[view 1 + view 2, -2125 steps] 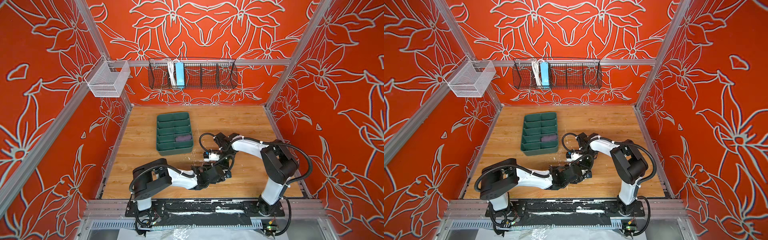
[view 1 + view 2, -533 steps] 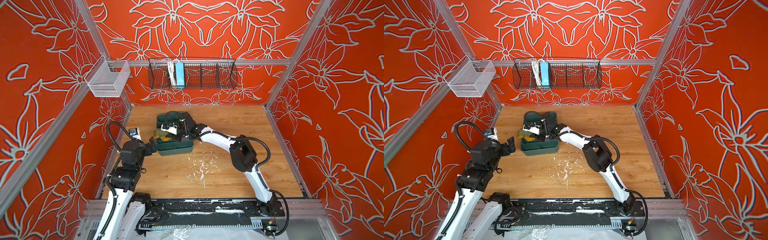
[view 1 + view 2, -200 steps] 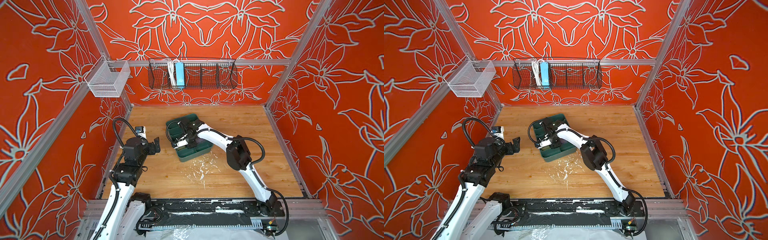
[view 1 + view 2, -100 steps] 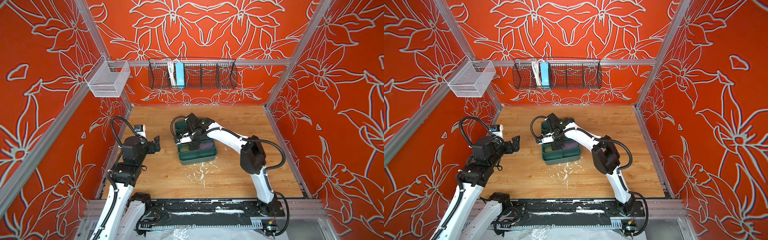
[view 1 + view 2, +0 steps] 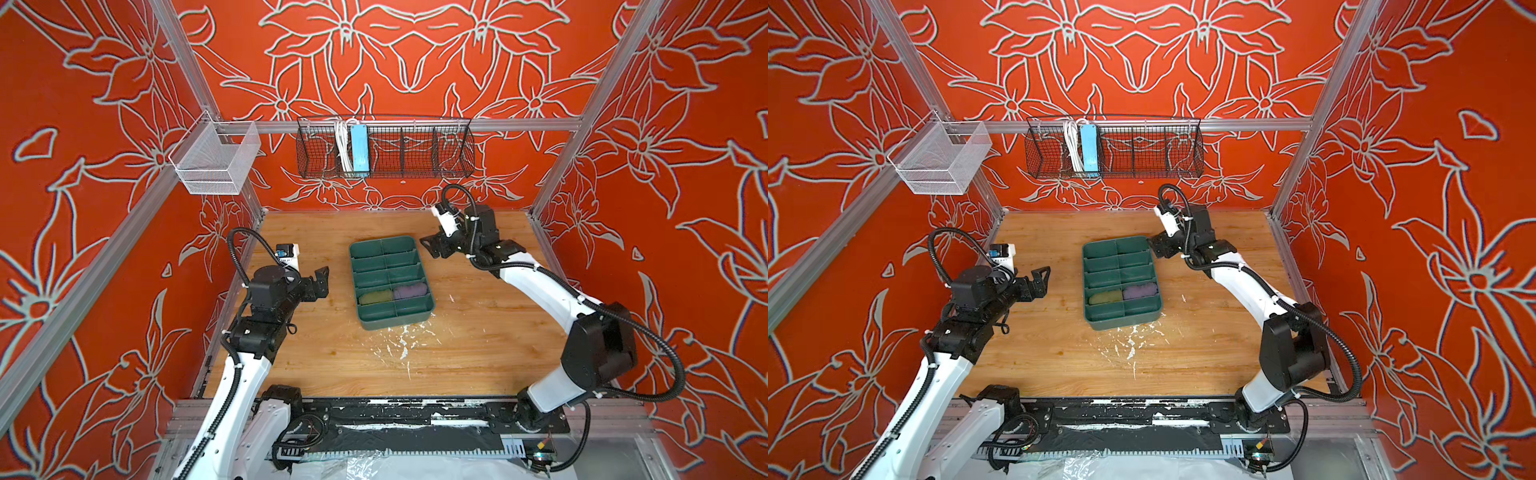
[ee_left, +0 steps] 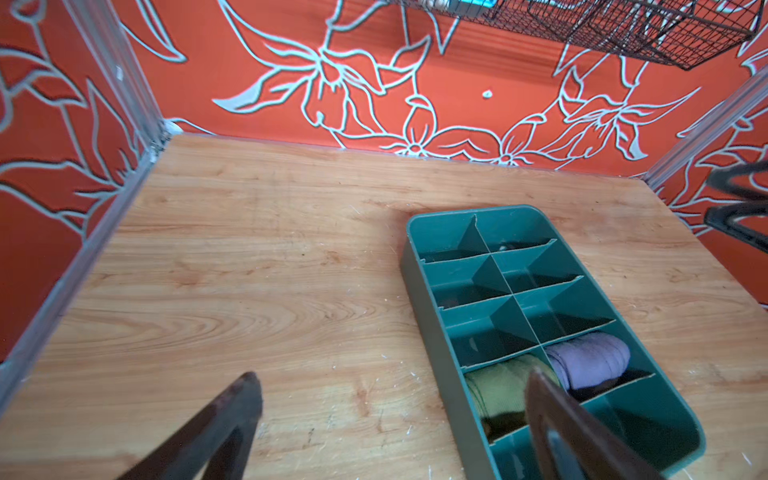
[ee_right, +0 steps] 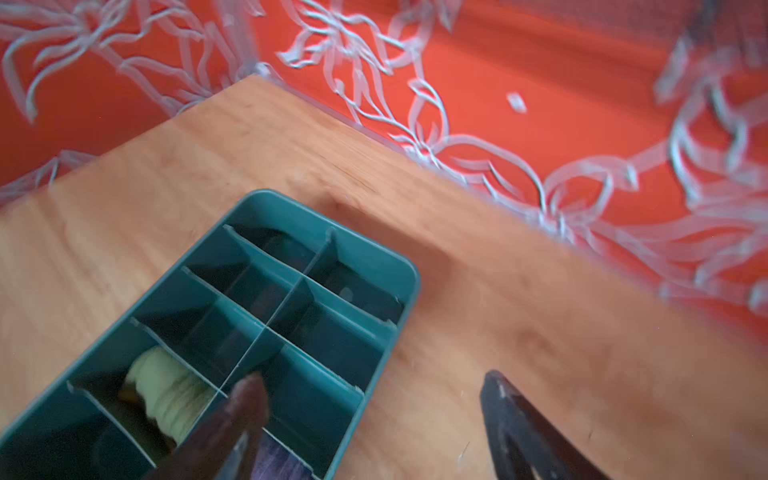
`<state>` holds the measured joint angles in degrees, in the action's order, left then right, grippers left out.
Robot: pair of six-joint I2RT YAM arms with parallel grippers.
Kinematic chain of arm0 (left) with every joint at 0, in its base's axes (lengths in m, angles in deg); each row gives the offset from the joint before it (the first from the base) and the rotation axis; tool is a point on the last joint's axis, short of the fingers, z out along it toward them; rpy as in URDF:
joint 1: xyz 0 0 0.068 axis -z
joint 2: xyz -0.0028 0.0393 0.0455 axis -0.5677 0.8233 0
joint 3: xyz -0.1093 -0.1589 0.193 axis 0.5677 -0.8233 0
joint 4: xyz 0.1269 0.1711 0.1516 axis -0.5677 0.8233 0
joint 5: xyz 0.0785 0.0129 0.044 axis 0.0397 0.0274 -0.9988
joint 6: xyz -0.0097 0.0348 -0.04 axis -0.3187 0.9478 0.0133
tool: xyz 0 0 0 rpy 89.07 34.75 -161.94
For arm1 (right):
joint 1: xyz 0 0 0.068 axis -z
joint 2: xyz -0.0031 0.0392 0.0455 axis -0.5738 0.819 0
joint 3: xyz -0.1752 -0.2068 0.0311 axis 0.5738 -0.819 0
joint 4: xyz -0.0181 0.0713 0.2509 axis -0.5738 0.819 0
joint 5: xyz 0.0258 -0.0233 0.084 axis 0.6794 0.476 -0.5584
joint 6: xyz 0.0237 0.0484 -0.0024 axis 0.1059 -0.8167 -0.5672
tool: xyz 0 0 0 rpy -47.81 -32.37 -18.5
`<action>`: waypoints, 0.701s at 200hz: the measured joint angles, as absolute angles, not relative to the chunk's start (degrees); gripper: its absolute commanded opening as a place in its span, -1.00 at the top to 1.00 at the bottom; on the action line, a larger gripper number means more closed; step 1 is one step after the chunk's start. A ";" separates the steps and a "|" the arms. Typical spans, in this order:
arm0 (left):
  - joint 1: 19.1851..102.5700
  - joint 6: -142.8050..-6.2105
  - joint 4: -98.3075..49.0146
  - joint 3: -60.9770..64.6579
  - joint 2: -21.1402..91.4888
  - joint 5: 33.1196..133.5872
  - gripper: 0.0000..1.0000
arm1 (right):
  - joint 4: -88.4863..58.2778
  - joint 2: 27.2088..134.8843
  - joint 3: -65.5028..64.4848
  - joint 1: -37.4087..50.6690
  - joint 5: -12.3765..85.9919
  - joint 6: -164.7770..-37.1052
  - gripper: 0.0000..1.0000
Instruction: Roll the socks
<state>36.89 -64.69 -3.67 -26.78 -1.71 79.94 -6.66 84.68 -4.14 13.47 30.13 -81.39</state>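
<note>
The wooden table point(image 5: 478, 353) fills the floor of the red-walled cell, with a green tray point(image 5: 395, 321) of 2 columns and 5 rows near its middle.

The left gripper point(image 5: 321, 283) hangs just beside the tray's left wall, apart from it. Its fingers are spread wide and hold nothing. The right gripper point(image 5: 430, 248) sits at the tray's far right corner. In the right wrist view its fingers are also released, with only table and tray between them.

Both socks lie in the tray, in the 4th row counted from the back wall. The olive sock point(image 5: 376, 297) is a tight roll in the left column. The purple sock point(image 5: 410, 290) is a roll in the right column, and a thin divider stands between the 2.

Judging from this, the rolling and stowing look finished, and the task is at or near its end. The next move probably calls for each arm to pull back from the tray without knocking its walls, since a bump could shift the tray or loosen a roll.
</note>
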 measured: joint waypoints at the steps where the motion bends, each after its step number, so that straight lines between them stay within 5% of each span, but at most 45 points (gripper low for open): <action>1: 36.89 -64.71 -3.72 -26.78 -1.63 79.96 -0.95 | -6.61 84.79 -4.18 13.47 30.15 -81.59 -0.55; 68: 36.89 -65.67 -6.49 -27.64 1.81 81.88 -0.95 | 0.64 99.18 -3.13 11.66 28.18 -96.41 0.04; 118: 36.89 -65.61 -7.00 -29.43 2.59 81.71 -0.95 | 1.19 101.21 -2.54 9.30 31.33 -103.64 0.96; 140: 36.89 -65.45 -7.26 -29.47 3.20 81.62 -0.95 | 0.86 101.34 -2.37 8.45 33.63 -105.02 1.00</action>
